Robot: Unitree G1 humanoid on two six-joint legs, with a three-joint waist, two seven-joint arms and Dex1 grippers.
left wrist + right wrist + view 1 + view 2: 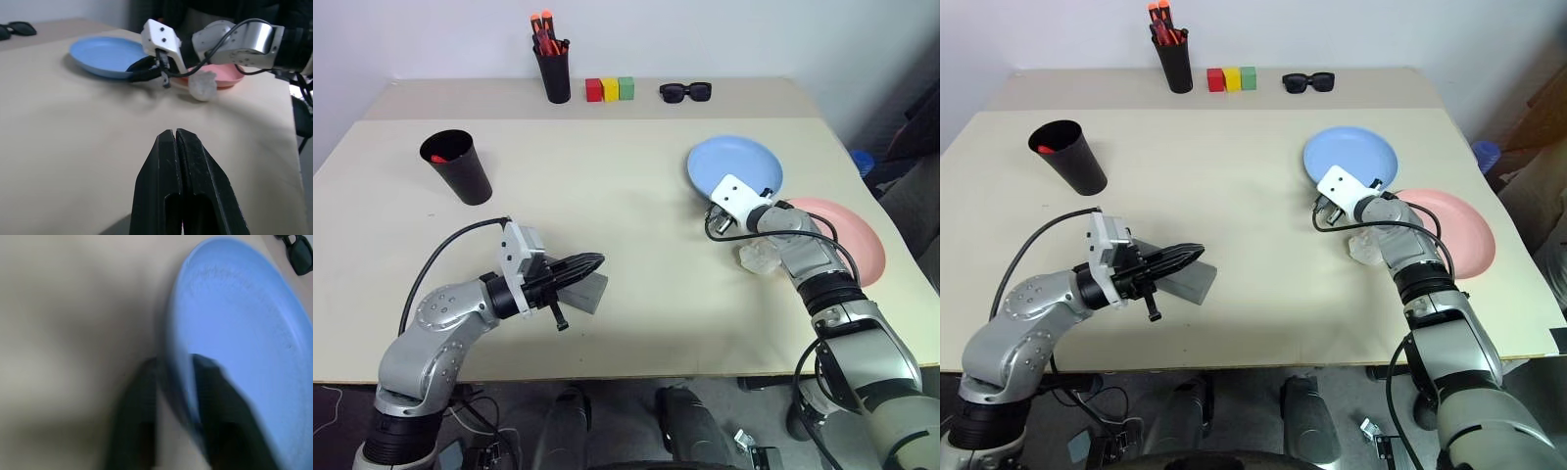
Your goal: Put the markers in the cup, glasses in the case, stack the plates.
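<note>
Blue plate point(244, 333) rim between right end effector point(173, 396) fingers

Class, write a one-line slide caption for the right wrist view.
The right gripper has its fingers closed on the near rim of the light blue plate, with black sunglasses beyond it.

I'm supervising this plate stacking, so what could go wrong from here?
1. The right gripper pinches only the rim of the round light blue plate, so it may tilt or slip when lifted.
2. A small clear crumpled object lies under the arm, beside the round pink plate, and could get dragged along.
</note>
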